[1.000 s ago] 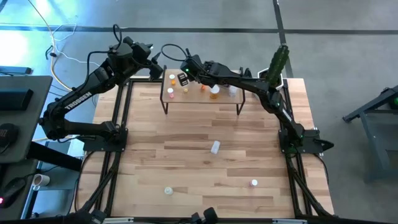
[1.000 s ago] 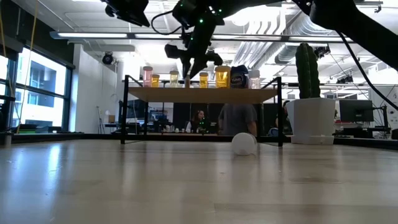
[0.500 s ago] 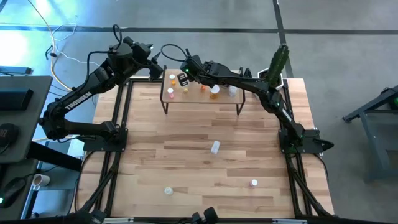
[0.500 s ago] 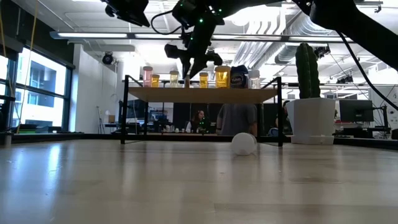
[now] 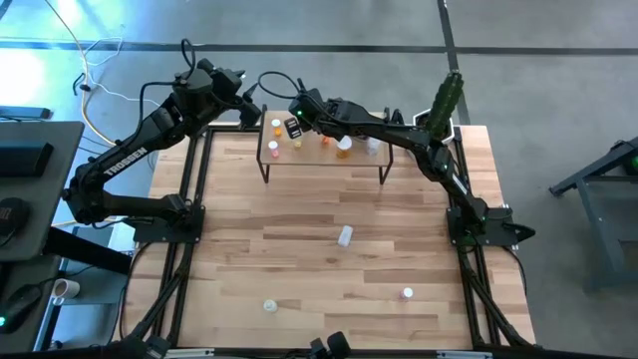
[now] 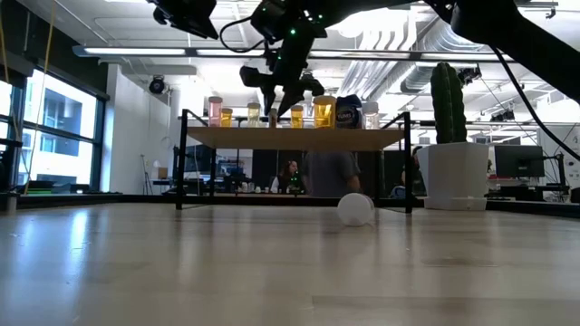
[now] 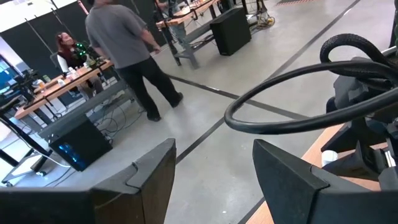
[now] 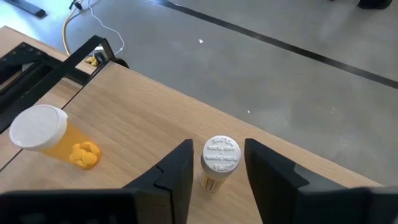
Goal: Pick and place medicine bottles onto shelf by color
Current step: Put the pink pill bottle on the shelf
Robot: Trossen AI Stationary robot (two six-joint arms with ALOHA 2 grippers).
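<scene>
Over the shelf's left end, right pincer (image 5: 295, 127) hangs just above the wood; fingers (image 8: 175, 171) stand apart either side of a small white-capped bottle (image 8: 217, 163), which sits upright on the shelf (image 5: 319, 158) between them. Contact between fingers and bottle looks absent, though the gap is narrow and hard to judge. Just beside it, a larger orange bottle (image 8: 53, 138) with a white cap, pills visible inside, stands near the shelf's corner.

Low view: a row of bottles lines the shelf top, white-capped pink bottle (image 6: 215, 110) at one end, orange ones in the middle, a round blue bottle (image 6: 348, 111) further along.

Left pincer (image 5: 249, 100) is raised behind the shelf's left end, jaws apart and empty, aimed out into the room, where a person (image 7: 127, 53) walks past.

Down on the tabletop (image 5: 299, 249), well apart from the shelf: a white bottle (image 5: 345, 235) lying near the centre, two more small bottles (image 5: 269, 306) (image 5: 407, 293) near the front edge. Cactus pot (image 6: 453, 172) stands at the right rear corner.
</scene>
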